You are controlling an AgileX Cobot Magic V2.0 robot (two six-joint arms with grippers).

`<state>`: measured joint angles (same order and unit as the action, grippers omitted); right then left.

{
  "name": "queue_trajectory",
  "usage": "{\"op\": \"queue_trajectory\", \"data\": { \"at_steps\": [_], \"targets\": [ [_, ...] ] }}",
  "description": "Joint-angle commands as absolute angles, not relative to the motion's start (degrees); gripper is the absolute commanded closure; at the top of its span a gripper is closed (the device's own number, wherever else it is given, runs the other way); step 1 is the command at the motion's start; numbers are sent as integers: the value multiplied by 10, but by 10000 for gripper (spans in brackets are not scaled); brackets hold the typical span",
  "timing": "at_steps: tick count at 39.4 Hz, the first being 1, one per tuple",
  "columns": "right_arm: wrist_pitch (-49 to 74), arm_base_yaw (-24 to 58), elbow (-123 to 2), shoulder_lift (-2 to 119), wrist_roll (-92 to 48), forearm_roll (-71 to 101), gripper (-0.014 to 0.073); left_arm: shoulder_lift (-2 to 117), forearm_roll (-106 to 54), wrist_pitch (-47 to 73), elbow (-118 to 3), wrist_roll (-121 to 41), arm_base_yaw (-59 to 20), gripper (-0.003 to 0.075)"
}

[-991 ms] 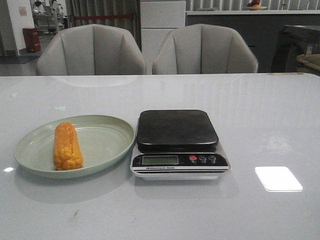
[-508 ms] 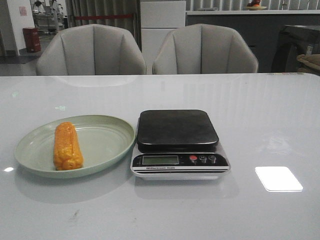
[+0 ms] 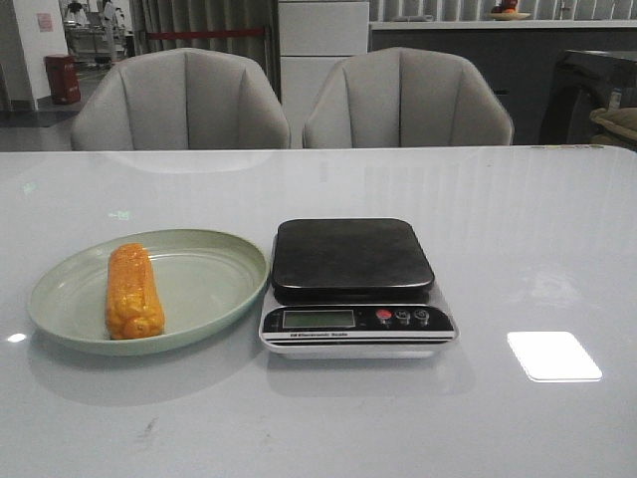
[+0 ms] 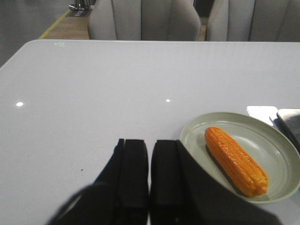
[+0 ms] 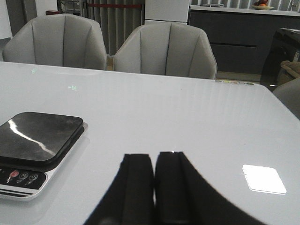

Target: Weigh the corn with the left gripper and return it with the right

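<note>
An orange-yellow corn (image 3: 132, 291) lies lengthwise on the left part of a pale green plate (image 3: 209, 284), also seen as corn (image 4: 236, 160) on the plate (image 4: 281, 154) in the left wrist view. Right of the plate stands a kitchen scale (image 3: 353, 286) with a bare black platform, scale (image 5: 35, 150). Neither arm shows in the front view. My left gripper (image 4: 149, 141) is slightly open and empty, hovering over bare table short of the plate. My right gripper (image 5: 154, 155) is slightly open and empty, over the table to the right of the scale.
Two grey chairs (image 3: 179, 100) (image 3: 406, 98) stand behind the white table's far edge (image 3: 318, 149). A bright light patch (image 3: 553, 356) lies on the table right of the scale.
</note>
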<state>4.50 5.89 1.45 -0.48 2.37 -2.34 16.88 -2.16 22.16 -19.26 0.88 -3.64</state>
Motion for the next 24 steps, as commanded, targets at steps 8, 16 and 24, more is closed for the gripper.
{"op": "queue_trajectory", "data": {
  "at_steps": [8, 16, 24],
  "targets": [
    [-5, 61, 21, -17, 19, -31, 424, 200, -26, 175, -196, 13, -87, 516],
    [-5, 61, 21, -17, 19, -31, 424, 247, -26, 176, -200, 13, -145, 204],
    [-5, 61, 21, -17, 19, -31, 424, 346, -48, 179, -251, 13, -178, 140]
  ]
}}
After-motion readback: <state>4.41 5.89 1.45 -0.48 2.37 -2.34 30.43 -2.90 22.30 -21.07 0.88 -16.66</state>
